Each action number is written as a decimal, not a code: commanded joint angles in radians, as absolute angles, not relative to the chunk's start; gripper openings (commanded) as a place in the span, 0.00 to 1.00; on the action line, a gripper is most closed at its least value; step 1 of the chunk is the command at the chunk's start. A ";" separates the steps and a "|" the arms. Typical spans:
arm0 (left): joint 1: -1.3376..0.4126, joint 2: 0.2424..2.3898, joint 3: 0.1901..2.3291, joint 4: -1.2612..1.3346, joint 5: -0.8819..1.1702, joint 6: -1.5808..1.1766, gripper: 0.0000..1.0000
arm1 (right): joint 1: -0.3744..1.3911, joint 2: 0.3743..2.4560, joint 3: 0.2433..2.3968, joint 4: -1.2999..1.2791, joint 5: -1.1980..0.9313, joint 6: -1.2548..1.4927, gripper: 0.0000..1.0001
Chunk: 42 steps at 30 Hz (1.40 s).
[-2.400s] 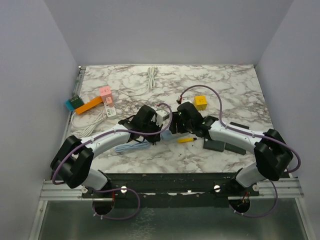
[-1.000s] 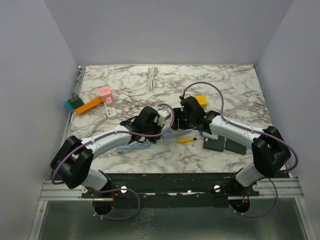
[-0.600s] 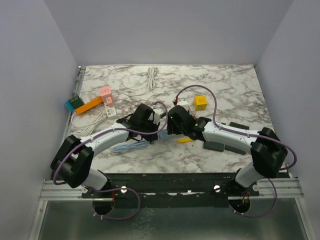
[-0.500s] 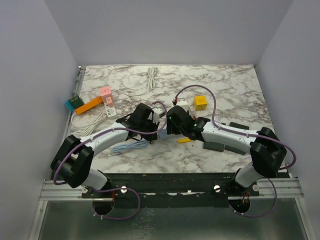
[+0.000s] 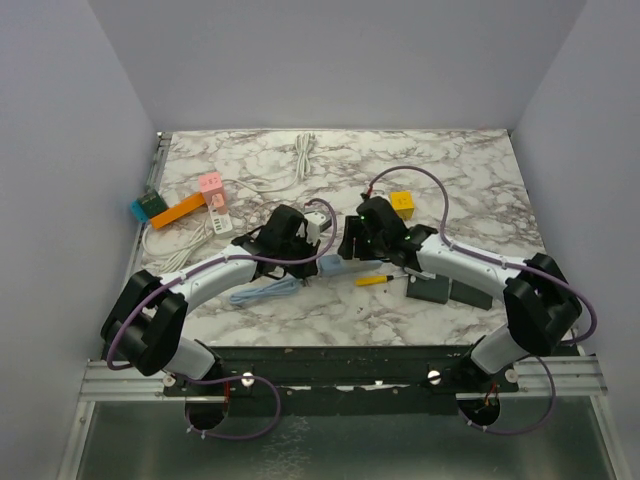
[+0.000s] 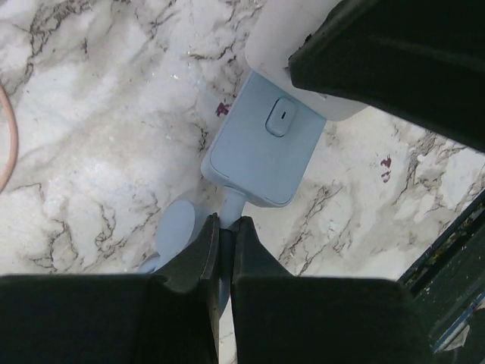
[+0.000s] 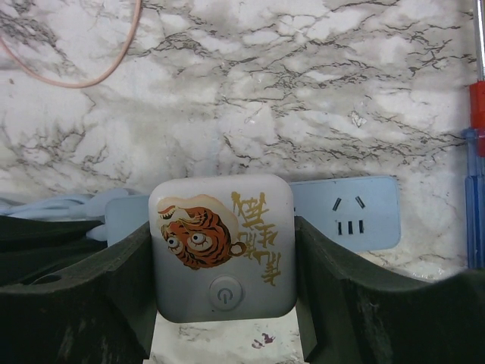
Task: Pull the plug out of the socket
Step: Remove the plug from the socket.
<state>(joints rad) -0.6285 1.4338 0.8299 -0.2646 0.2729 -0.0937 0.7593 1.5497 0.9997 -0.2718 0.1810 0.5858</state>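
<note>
Evidently the pull itself was the step in hand. The right gripper [image 7: 223,258] was clamped on the white plug [image 7: 220,227] (the one with a tiger printed on its face), one finger on each side. The plug sat over the pale blue socket strip [image 7: 356,212], which lay flat around the middle of the counter [image 7: 341,91], somewhat closer to its near edge than its far one. The left gripper [image 6: 225,235] was pinched tight on the strip's cable [image 6: 233,199], just beside the point where it leaves the strip's end, and so anchored it. Whether the pins were already out could not be told, because in both wrist views the plug body hid the joint. As I judged it, the next move called for the right arm to draw the plug straight off the strip's face without rocking it. The left would need to hold the cable down so the strip did not rise too, and a thin cable is a poor anchor that might slip.
</note>
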 commanded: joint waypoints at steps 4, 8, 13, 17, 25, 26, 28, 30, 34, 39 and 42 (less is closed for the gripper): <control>-0.615 1.421 0.830 -0.272 0.242 -0.107 0.00 | 0.609 1.517 0.960 -0.251 -0.024 0.574 0.00; -0.615 1.425 0.834 -0.271 0.269 -0.107 0.00 | 0.609 1.506 0.951 -0.228 -0.032 0.571 0.00; -0.613 1.433 0.850 -0.271 0.315 -0.120 0.29 | 0.609 1.484 0.932 -0.179 -0.048 0.558 0.00; -0.603 1.416 0.855 -0.259 0.354 -0.122 0.70 | 0.609 1.471 0.914 -0.142 -0.066 0.548 0.00; -0.607 1.384 0.841 -0.233 0.394 -0.100 0.99 | 0.613 1.497 0.931 -0.131 -0.168 0.510 0.00; -0.611 1.388 0.844 -0.233 0.389 -0.097 0.99 | 0.616 1.500 0.935 -0.123 -0.191 0.501 0.00; -0.619 1.389 0.847 -0.232 0.354 -0.090 0.99 | 0.624 1.503 0.939 -0.112 -0.230 0.489 0.00; -0.623 1.382 0.847 -0.230 0.329 -0.080 0.99 | 0.632 1.505 0.939 -0.102 -0.261 0.482 0.01; -0.645 1.373 0.839 -0.230 0.284 -0.068 0.99 | 0.642 1.513 0.943 -0.092 -0.318 0.463 0.00; -0.679 1.383 0.834 -0.230 0.300 -0.057 0.99 | 0.650 1.528 0.952 -0.092 -0.327 0.459 0.00; -0.682 1.383 0.834 -0.230 0.313 -0.051 0.87 | 0.651 1.534 0.957 -0.096 -0.327 0.457 0.00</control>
